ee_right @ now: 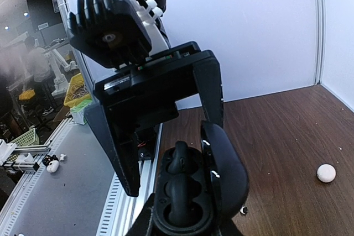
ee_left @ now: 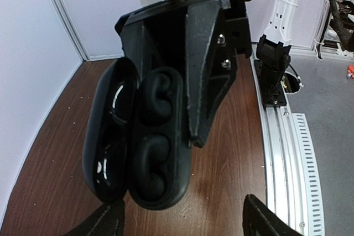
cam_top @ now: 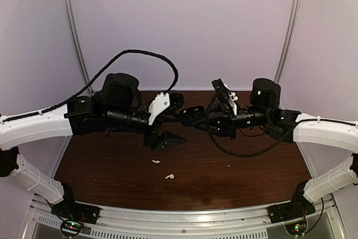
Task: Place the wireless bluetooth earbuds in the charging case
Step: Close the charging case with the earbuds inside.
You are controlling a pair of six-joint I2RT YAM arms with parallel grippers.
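Note:
The black charging case [ee_right: 221, 175] is open, and my right gripper [ee_right: 185, 226] is shut on its base and holds it above the table. Two black earbuds lie in its wells. The upper earbud [ee_right: 180, 157] sticks up a little and the lower earbud [ee_right: 178, 200] sits deeper. In the left wrist view the case [ee_left: 160, 192] hangs with its lid [ee_left: 108, 136] swung left and both earbuds [ee_left: 157, 89] in it. My left gripper [ee_left: 185, 222] is open and empty, with its fingers [ee_right: 119, 147] either side of the case. In the top view both grippers, left [cam_top: 166, 140] and right [cam_top: 193, 117], meet at mid-table.
Two small white stemmed earbuds [cam_top: 156, 162] [cam_top: 169, 176] lie on the brown table [cam_top: 112, 160] in front of the grippers. The aluminium rail [cam_top: 179, 216] runs along the near edge.

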